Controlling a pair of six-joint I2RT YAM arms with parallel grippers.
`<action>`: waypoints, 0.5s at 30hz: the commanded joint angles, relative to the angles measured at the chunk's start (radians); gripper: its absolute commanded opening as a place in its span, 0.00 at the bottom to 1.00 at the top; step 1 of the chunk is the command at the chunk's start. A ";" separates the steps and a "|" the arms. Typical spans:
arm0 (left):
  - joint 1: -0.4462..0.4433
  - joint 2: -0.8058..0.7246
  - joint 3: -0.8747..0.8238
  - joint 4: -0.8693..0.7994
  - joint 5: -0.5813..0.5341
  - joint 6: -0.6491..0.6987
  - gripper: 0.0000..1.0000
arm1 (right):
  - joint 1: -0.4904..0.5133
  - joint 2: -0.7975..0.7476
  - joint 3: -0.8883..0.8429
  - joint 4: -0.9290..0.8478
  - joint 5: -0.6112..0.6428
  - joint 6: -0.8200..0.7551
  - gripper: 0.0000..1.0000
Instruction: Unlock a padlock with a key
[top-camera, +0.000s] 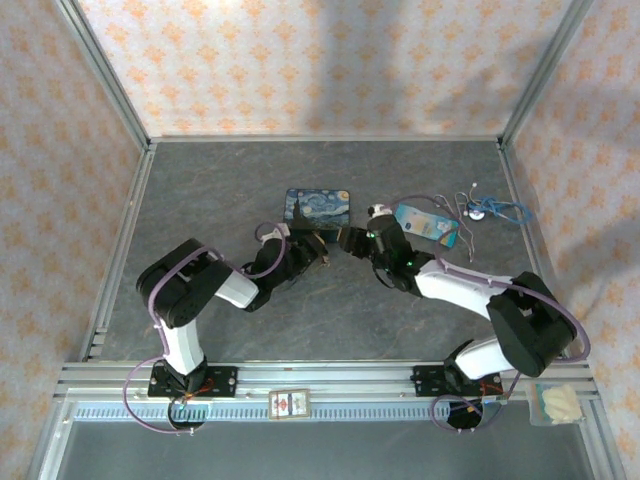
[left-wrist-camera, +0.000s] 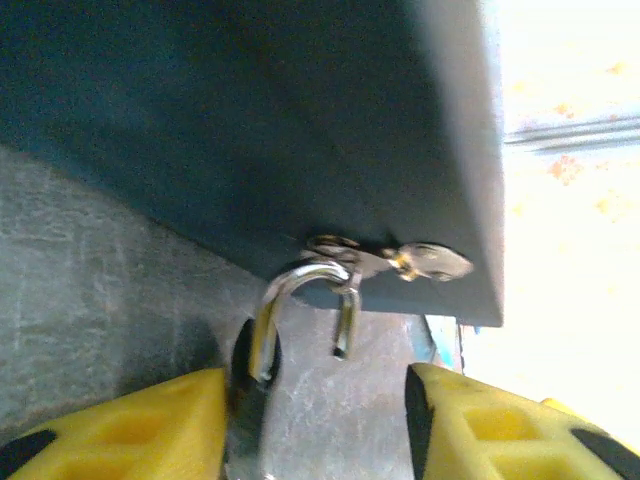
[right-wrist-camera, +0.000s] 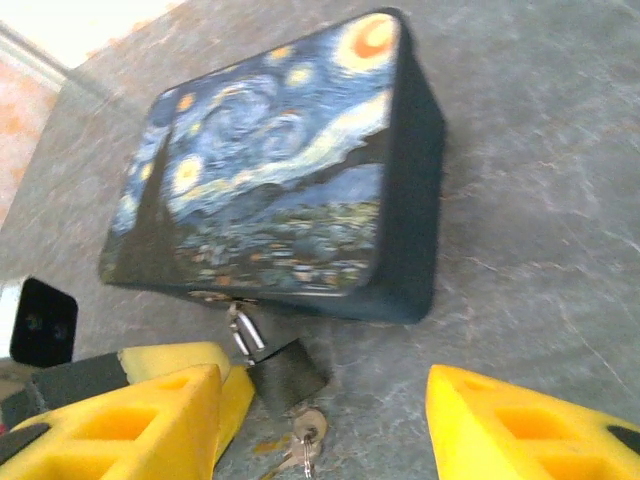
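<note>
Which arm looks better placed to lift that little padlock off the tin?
Probably left: the left tool, open, straddles the shackle of the padlock hooked on the tin. The right tool, also open, sits farther from the key.

Fixed above and behind the arm bases, the top camera looks down and forward over the whole grey worktop (top-camera: 220, 180). The left wrist camera sits low and very close, facing the dark side of the blue tin (left-wrist-camera: 250, 130). The right wrist camera, slightly farther back, angles down onto its painted lid. Both wrist views share the tin's front edge and the padlock (right-wrist-camera: 287, 372).
</note>
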 joint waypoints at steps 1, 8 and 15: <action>0.031 -0.107 -0.042 -0.058 -0.049 0.025 0.54 | 0.018 0.022 0.044 -0.033 -0.065 -0.145 0.54; 0.155 -0.280 -0.082 -0.209 -0.101 0.106 0.57 | 0.115 0.188 0.230 -0.238 -0.027 -0.274 0.52; 0.266 -0.313 -0.081 -0.165 -0.074 0.120 0.58 | 0.176 0.349 0.370 -0.388 0.086 -0.334 0.46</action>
